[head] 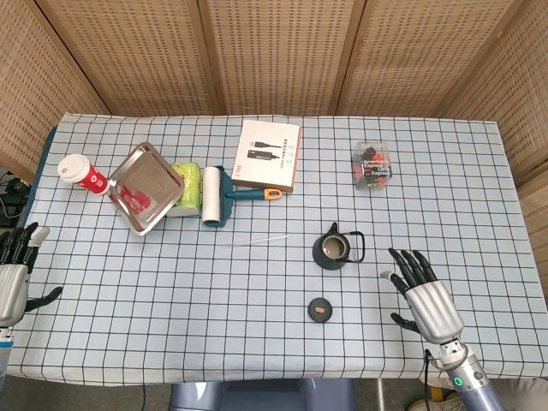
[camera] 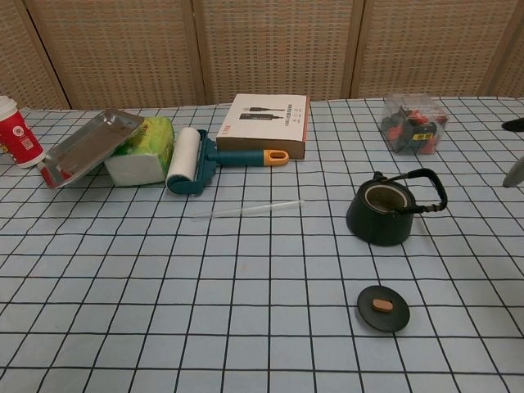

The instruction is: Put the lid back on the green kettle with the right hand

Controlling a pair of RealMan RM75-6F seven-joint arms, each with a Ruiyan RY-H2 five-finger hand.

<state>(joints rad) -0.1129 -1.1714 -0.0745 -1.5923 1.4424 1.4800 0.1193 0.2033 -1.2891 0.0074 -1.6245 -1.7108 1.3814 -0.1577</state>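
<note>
Near the table's front edge: right hand, fingers spread, holding nothing; left hand likewise spread at the left edge. Lid lies flat on the cloth, just in front of the open kettle.

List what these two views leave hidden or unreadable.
- Right robot hand: chest view shows only fingertips at the right edge; the frame cuts the rest off.
- Left robot hand: partly cut by the head view's left edge; absent from chest view.
- Box print: too small to read.
</note>
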